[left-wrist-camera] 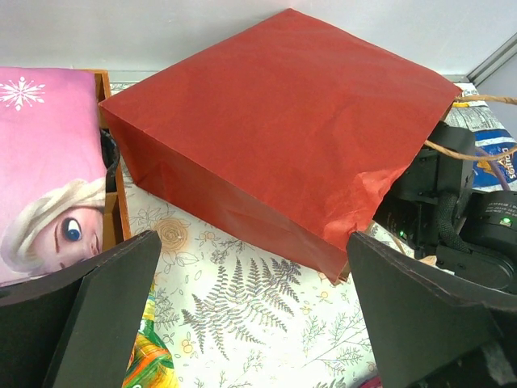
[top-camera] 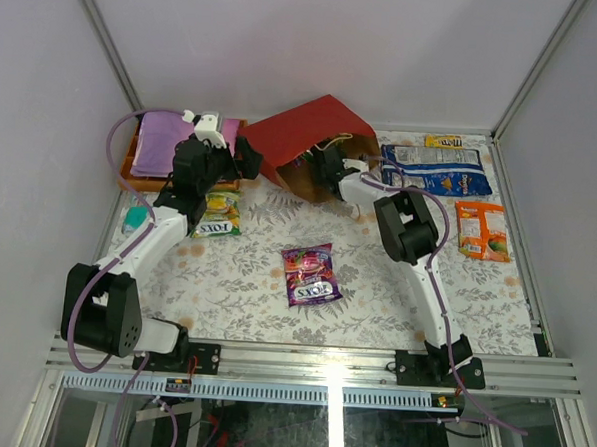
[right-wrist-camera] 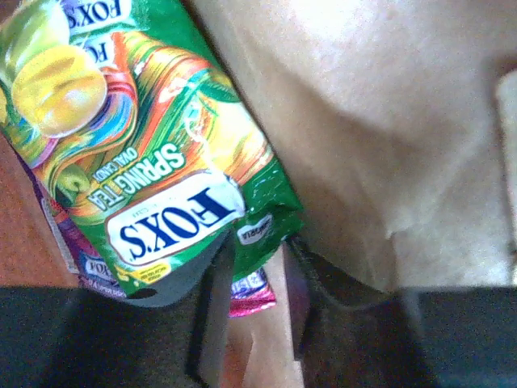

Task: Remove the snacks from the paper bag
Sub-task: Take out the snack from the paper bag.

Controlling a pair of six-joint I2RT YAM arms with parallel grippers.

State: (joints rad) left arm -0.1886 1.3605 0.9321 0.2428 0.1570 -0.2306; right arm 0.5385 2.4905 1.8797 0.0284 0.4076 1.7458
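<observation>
The red paper bag (top-camera: 313, 132) lies on its side at the back, its mouth facing the front right; it also shows in the left wrist view (left-wrist-camera: 283, 121). My right gripper (top-camera: 328, 171) reaches into the mouth. Inside, against the brown lining, a green Fox's packet (right-wrist-camera: 153, 162) lies over a purple packet (right-wrist-camera: 254, 289). The right gripper (right-wrist-camera: 260, 255) is narrowly open, with both packets' corners between its fingertips. My left gripper (top-camera: 245, 161) is open and empty beside the bag's closed end (left-wrist-camera: 250, 323). Another green Fox's packet (top-camera: 217, 215) and a purple one (top-camera: 311, 274) lie on the cloth.
A blue-white bag (top-camera: 436, 171), a yellow bar (top-camera: 443, 141) and an orange packet (top-camera: 481, 229) lie at the right. A teal packet (top-camera: 134, 218) lies at the left edge. An orange tray (top-camera: 129, 165) holding a flat purple item (left-wrist-camera: 40, 162) stands at the back left.
</observation>
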